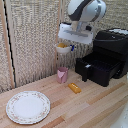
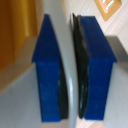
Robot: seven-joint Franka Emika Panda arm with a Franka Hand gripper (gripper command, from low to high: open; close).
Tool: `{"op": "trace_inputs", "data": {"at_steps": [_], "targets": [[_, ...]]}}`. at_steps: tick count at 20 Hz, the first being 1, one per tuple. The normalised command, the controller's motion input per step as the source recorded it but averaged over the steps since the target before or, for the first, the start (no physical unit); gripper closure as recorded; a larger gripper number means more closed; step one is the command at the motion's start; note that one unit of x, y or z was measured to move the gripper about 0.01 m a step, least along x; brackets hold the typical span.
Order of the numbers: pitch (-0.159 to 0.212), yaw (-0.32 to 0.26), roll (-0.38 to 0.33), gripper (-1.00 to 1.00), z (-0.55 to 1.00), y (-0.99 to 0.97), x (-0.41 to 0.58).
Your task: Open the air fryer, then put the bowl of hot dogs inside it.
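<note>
Hanging above the table, the gripper (image 1: 68, 48) has its blue fingers (image 2: 50, 75) clamped on the rim of the bowl (image 1: 62, 48), with the thin white wall pinched between the pads in the wrist view. Lifted high, the bowl clears the pink cup (image 1: 62, 74) below and keeps the hot dogs (image 1: 62, 45) level. The air fryer (image 1: 111, 47) stands at the table's far edge with its drawer (image 1: 97, 67) pulled out, handle (image 1: 84, 70) forward, ready for the bowl
</note>
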Motion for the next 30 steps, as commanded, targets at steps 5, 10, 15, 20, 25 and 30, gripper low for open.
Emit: {"op": "trace_inputs", "data": {"at_steps": [5,10,15,20,25,30], "targets": [[-0.020,-0.259,0.018,1.00,0.12,-0.44,0.000],[-0.034,-0.264,0.000,1.00,0.01,-0.46,0.000],[0.000,-0.180,0.000,1.00,0.00,-0.70,-0.010],[0.008,-0.096,0.003,1.00,0.00,-0.91,-0.041],[0.020,-0.046,0.046,1.00,-0.01,-0.98,-0.128],[0.000,-0.020,0.064,1.00,-0.23,-0.81,-0.043]]}}
